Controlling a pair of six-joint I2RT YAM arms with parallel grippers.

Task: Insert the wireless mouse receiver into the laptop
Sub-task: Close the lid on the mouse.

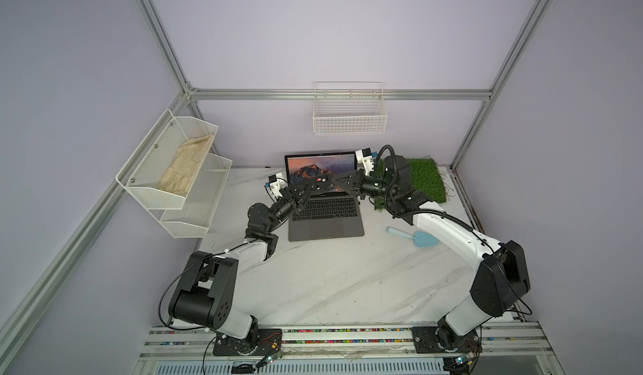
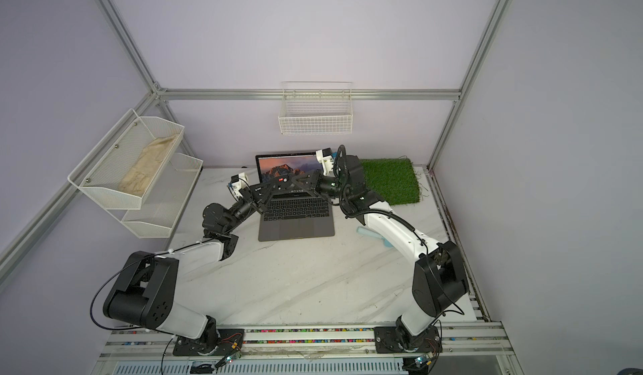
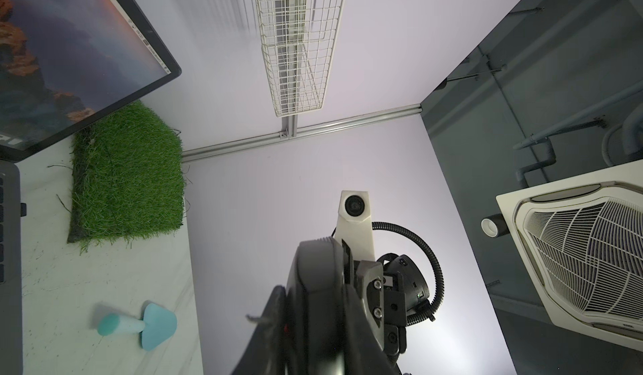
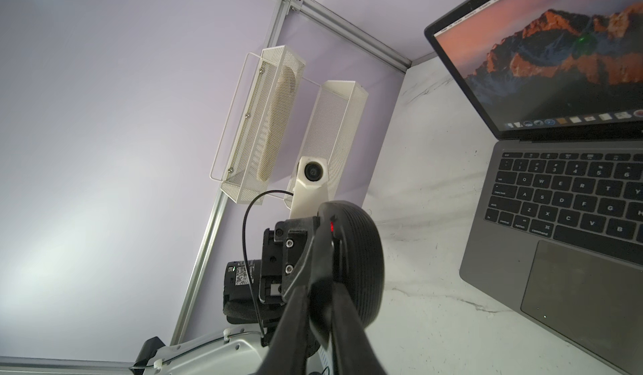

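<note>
Left gripper shut on, right gripper part open at black oval plastic mouse; receiver unseen, likely light, stiff: pinch its cap.

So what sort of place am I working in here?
Most likely a robotics lab test cell, not an office: a silver aluminium-profile frame holding plain lilac wall panels boxes in the white marble-pattern tabletop, and a square green artificial-turf patch lies there like a prop.

On the keys of the laptop you can read Q W E R T, A S D F, Z X C V B, also "option" and "command".
</note>
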